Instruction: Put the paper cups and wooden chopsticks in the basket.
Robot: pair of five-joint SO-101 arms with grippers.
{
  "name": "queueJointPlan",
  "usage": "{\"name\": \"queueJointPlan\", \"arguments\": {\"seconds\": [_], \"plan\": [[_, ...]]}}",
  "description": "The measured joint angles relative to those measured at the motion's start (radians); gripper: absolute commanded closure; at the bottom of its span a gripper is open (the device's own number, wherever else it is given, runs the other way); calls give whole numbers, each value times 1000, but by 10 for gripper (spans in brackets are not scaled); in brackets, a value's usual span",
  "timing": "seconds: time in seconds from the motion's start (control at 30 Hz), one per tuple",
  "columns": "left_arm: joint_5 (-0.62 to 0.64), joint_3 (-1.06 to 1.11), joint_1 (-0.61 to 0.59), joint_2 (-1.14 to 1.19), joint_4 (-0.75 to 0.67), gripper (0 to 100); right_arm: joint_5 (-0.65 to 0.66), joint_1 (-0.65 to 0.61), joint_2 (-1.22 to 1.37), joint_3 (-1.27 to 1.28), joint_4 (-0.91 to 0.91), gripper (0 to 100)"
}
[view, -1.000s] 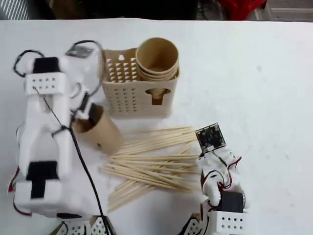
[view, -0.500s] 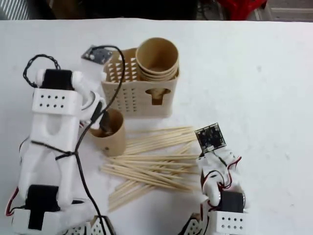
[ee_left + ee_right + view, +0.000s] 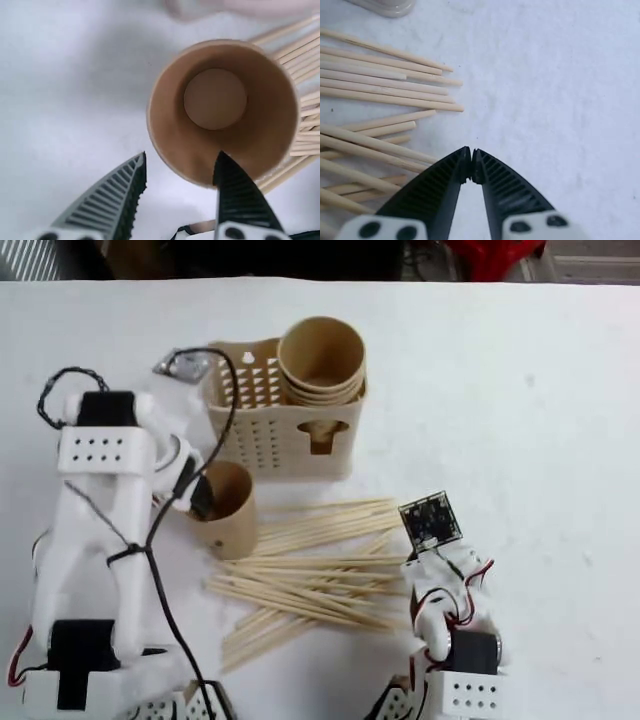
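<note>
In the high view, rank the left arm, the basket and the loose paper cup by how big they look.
1. Left arm, largest
2. basket
3. loose paper cup, smallest
The arm sits nearer the camera, which inflates it.

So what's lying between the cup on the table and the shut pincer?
The pile of wooden chopsticks, spread across the table between the paper cup and the right pincer; the high view shows it.
</note>
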Motion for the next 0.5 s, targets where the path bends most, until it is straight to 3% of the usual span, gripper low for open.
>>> {"name": "queueJointPlan", "arguments": {"seconds": [0.17,0.37,0.5], "plan": [[-3,146,-2,0,-120,782,0,0,0,0,0,981],[-3,198,-2,0,-187,973,0,0,0,0,0,981],[-5,169,-2,0,-189,977,0,0,0,0,0,981]]}}
